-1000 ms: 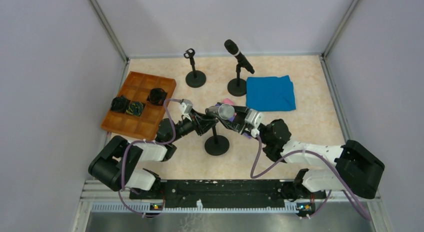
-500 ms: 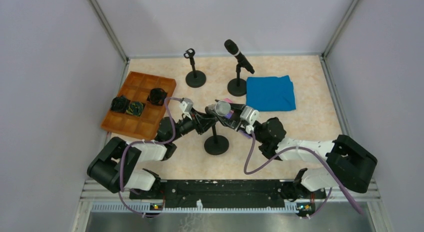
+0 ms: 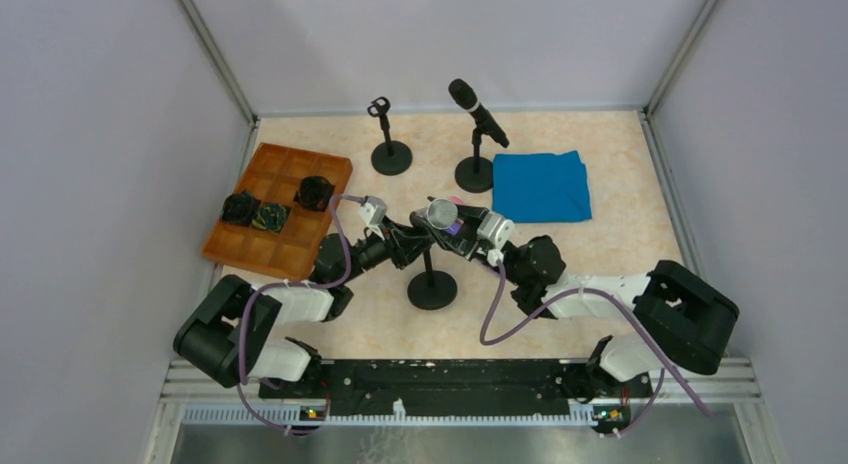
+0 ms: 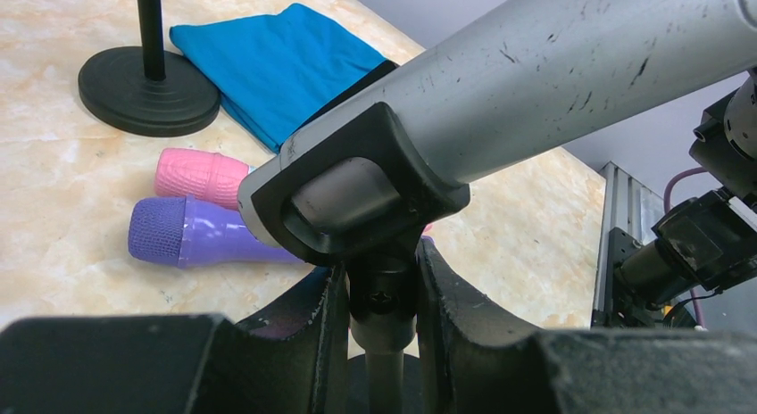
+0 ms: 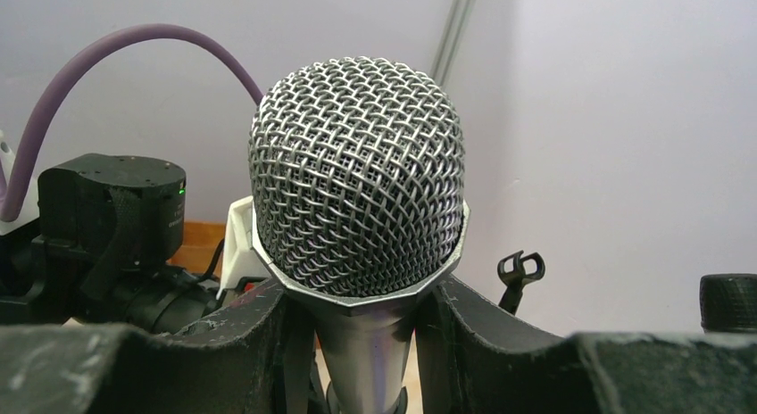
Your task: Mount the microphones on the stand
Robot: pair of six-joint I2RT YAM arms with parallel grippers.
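Beside the left edge of the surface [image 3: 600, 254] sits an orange tray [image 3: 250, 246]. The left hand [image 4: 382, 320] is closed on the pole of the near stand [image 3: 432, 289]. The silver-grey microphone [image 5: 357, 200] lies in its clip [image 4: 357, 195], gripped by the right hand [image 5: 361, 351]. The pink microphone [image 4: 201, 175] and purple microphone [image 4: 192, 233] lie beyond.

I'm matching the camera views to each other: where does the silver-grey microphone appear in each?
Top external: silver-grey microphone at centre, above the near stand.
Left wrist: its grey barrel crosses the upper right, lying in the clip.
Right wrist: its mesh head fills the centre.
Shared landmark: blue cloth, right of centre in top external, upper left in left wrist; not in right wrist.
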